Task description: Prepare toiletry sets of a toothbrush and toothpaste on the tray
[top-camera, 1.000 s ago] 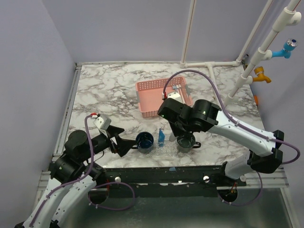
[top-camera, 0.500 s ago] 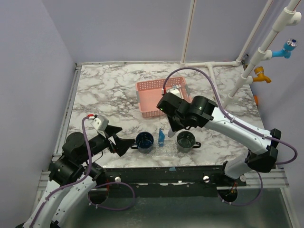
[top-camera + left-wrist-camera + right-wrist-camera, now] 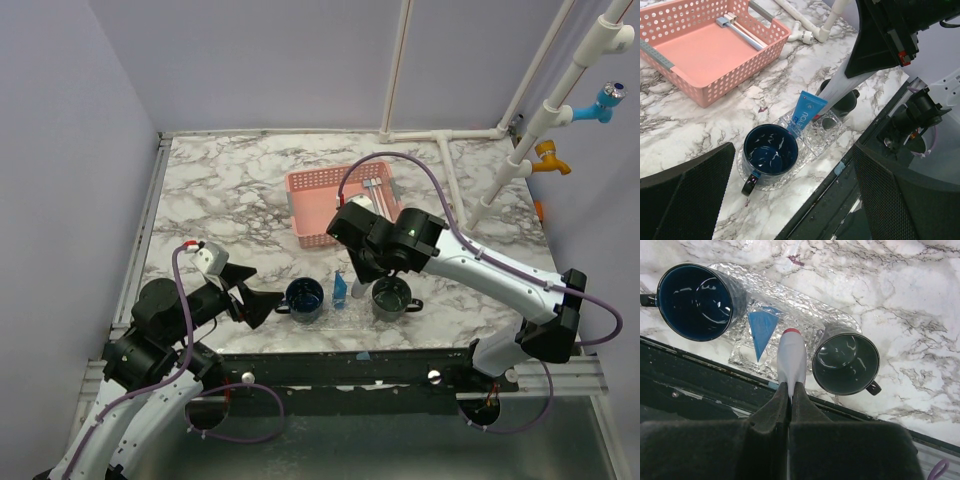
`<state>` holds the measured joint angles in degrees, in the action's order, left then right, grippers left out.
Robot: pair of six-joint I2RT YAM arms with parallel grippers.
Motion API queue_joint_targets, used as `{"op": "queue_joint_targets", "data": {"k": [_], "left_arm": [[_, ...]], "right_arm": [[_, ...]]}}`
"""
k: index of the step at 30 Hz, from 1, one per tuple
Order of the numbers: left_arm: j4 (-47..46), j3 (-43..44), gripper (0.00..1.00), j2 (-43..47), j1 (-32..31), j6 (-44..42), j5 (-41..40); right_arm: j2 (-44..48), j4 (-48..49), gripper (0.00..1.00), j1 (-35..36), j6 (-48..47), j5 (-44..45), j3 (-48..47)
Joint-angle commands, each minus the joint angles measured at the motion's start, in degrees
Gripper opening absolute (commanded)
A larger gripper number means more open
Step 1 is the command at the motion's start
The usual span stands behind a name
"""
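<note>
The clear tray (image 3: 790,305) lies at the table's near edge with a navy mug (image 3: 695,302) at its left end and a dark green mug (image 3: 846,365) at its right; both look empty. A small blue tube (image 3: 761,327) stands between them. My right gripper (image 3: 791,387) is shut on a white tube with a red cap (image 3: 791,352), hanging cap-down above the tray between the blue tube and the green mug. My left gripper (image 3: 794,150) is open and empty, just left of the navy mug (image 3: 771,150). A slim light-blue toothbrush (image 3: 742,34) lies in the pink basket.
The pink lattice basket (image 3: 322,195) stands behind the tray, partly under the right arm. White pipes (image 3: 440,132) run along the back and right. The table's front edge (image 3: 330,345) is right beside the tray.
My right gripper has shifted left and back from over the green mug, still holding the white tube. My left gripper drew back slightly, then stayed.
</note>
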<state>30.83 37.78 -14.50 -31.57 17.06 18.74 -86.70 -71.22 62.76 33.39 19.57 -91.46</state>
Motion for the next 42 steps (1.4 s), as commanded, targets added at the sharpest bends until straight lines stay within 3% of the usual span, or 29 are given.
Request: {"op": "queue_joint_targets", "data": {"k": [1, 42], "left_arm": [[-0.24, -0.47, 0.99, 0.42, -0.07, -0.66, -0.83], [-0.51, -0.67, 0.99, -0.24, -0.04, -0.71, -0.50]], "right_arm": [[0.83, 2.97, 0.00, -0.34, -0.16, -0.86, 0.91], [-1.09, 12.89, 0.00, -2.55, -0.24, -0.95, 12.45]]}}
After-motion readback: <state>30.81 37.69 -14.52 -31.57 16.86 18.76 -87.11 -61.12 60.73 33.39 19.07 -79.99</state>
